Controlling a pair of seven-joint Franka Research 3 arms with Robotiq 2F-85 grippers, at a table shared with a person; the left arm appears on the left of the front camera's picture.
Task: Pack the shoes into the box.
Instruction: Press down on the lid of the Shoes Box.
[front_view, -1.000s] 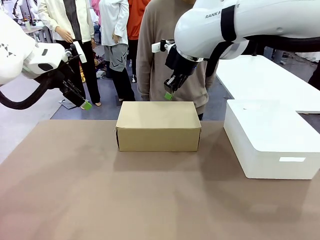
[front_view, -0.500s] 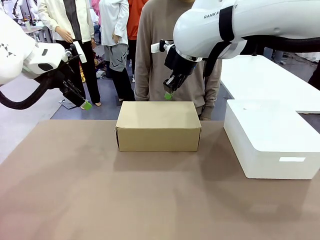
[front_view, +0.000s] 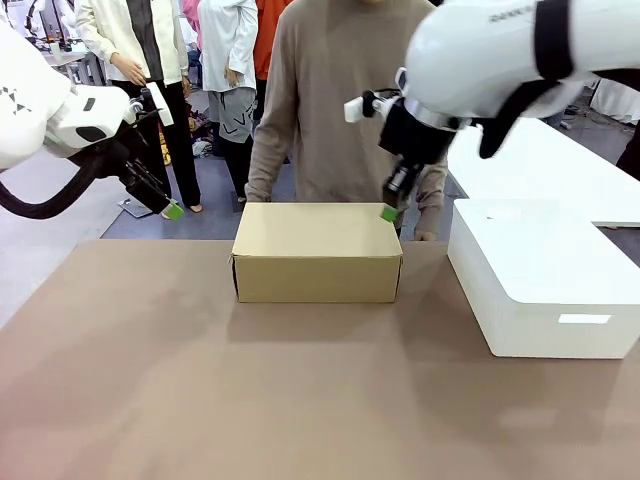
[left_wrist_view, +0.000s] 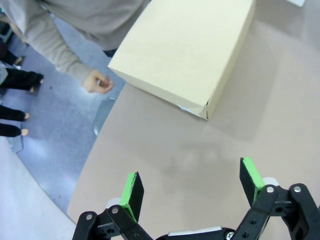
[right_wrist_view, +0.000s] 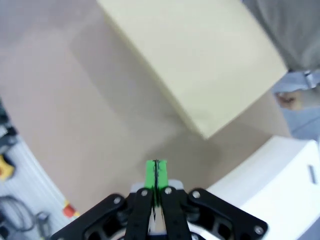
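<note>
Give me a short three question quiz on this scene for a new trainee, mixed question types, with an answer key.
1. True or false: the cardboard box has its lid shut.
2. Which robot hand is shut, with nothing held? A) left hand B) right hand
3. Fill in: the white plastic box sits on the robot's ____ side of the table.

Key: 1 true; 2 B; 3 right.

box (front_view: 316, 252): plain tan | table (front_view: 200, 400): brown | bin (front_view: 545, 285): white | tools' pads (left_wrist_view: 131, 190): green | arms: white | person's top (front_view: 335, 100): beige
</note>
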